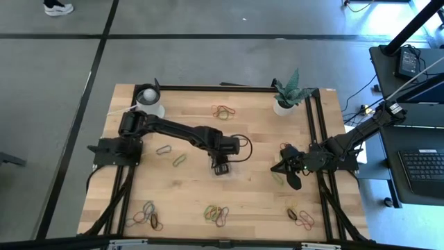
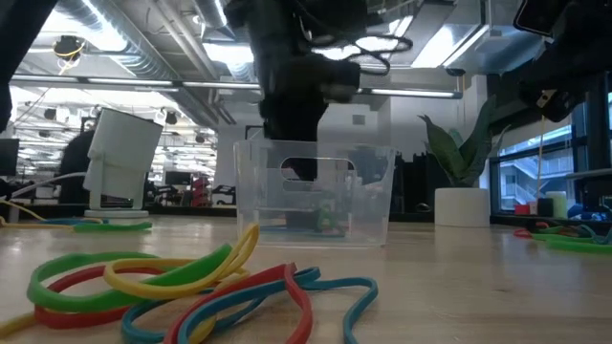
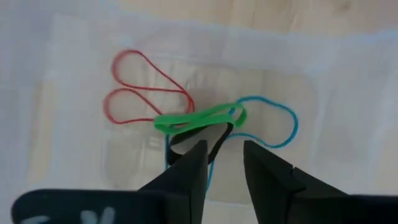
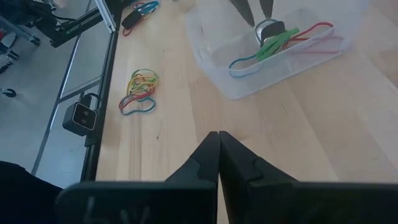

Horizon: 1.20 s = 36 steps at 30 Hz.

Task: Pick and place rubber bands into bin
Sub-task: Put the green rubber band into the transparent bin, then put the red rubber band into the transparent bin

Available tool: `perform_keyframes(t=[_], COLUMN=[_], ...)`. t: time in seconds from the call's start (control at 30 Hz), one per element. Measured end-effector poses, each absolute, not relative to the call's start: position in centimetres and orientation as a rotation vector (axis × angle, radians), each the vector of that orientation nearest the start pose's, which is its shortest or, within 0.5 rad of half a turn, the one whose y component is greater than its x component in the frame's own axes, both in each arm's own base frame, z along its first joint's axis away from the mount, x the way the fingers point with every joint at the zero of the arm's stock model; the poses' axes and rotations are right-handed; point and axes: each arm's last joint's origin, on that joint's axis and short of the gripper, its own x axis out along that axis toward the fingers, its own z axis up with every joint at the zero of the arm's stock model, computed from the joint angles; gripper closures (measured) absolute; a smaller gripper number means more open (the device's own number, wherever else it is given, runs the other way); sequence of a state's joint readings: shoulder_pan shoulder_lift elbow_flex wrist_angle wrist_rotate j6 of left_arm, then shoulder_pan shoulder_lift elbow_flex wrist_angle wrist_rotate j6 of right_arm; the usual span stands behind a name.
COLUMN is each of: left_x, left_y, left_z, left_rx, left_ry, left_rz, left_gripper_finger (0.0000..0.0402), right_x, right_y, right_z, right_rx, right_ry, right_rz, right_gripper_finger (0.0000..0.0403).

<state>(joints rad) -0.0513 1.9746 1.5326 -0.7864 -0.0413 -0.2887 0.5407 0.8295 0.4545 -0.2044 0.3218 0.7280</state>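
The clear bin (image 2: 368, 196) stands mid-table on its base, seen also in the right wrist view (image 4: 231, 79) and from inside in the left wrist view (image 3: 68, 68). On its floor lie a red band (image 3: 134, 93), a green band (image 3: 196, 118), a blue band (image 3: 277, 124) and a dark band (image 3: 217, 138). My left gripper (image 3: 224, 158) is open and points down into the bin (image 1: 232, 170) just above these bands, its fingers (image 2: 301, 170) below the rim. My right gripper (image 4: 219, 138) is shut and waits well above the table's right part (image 1: 281, 169).
Loose clumps of rubber bands lie near the far edge (image 1: 223, 111), left of the bin (image 1: 173, 155), and along the near edge (image 1: 149, 215), (image 1: 216, 214), (image 1: 302, 217), (image 2: 182, 287). A white cup (image 1: 149, 101) and a white plant pot (image 1: 283, 105) stand at the far edge.
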Motion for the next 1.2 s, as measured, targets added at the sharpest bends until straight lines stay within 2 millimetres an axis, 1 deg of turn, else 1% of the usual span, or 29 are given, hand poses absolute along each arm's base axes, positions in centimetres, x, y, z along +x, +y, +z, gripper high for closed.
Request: perform_keyframes(t=[0.13, 0.2, 0.27, 0.4, 0.47, 0.57, 0.67, 0.73, 0.87, 0.93, 1.07, 1.2], left_x=[39.4, 38.6, 37.5, 35.1, 34.0, 32.5, 31.2, 30.3, 28.6, 27.7, 26.0, 24.0], left_y=[-2.1, -2.7, -3.7, -5.8, -7.0, -8.7, -10.1, -10.7, -11.5, -11.8, -11.6, -10.4], left_z=[23.3, 24.9, 26.4, 29.1, 30.2, 31.1, 30.7, 29.8, 26.8, 25.3, 22.7, 21.2], left_rx=[-0.206, -0.206, -0.179, -0.090, -0.032, 0.033, 0.062, 0.054, -0.018, -0.062, -0.121, -0.144], left_ry=[1.137, 1.096, 1.083, 1.044, 1.008, 0.994, 0.992, 0.992, 0.971, 0.933, 0.855, 0.817], left_rz=[0.216, 0.231, 0.224, 0.246, 0.261, 0.254, 0.243, 0.240, 0.217, 0.178, 0.117, 0.110], left_gripper_finger=[0.0317, 0.0329, 0.0346, 0.0391, 0.0396, 0.0399, 0.0400, 0.0400, 0.0400, 0.0400, 0.0400, 0.0400], right_x=[15.2, 15.2, 15.3, 15.4, 15.5, 15.7, 15.9, 16.0, 16.2, 16.6, 17.7, 19.4], right_y=[8.0, 8.1, 8.1, 8.2, 8.2, 8.4, 8.5, 8.5, 8.4, 8.2, 7.4, 6.2], right_z=[21.2, 21.1, 21.1, 20.9, 20.9, 20.8, 20.9, 20.9, 21.0, 21.3, 22.6, 24.8], right_rx=[0.464, 0.465, 0.463, 0.463, 0.463, 0.465, 0.499, 0.503, 0.396, 0.360, 0.336, 0.285], right_ry=[0.576, 0.578, 0.582, 0.584, 0.584, 0.581, 0.566, 0.560, 0.537, 0.481, 0.322, 0.272], right_rz=[0.010, 0.008, 0.007, 0.005, 0.006, 0.007, 0.006, 0.008, 0.026, 0.014, -0.040, -0.112], right_gripper_finger=[0.0395, 0.0395, 0.0395, 0.0395, 0.0395, 0.0395, 0.0395, 0.0395, 0.0395, 0.0395, 0.0395, 0.0399])
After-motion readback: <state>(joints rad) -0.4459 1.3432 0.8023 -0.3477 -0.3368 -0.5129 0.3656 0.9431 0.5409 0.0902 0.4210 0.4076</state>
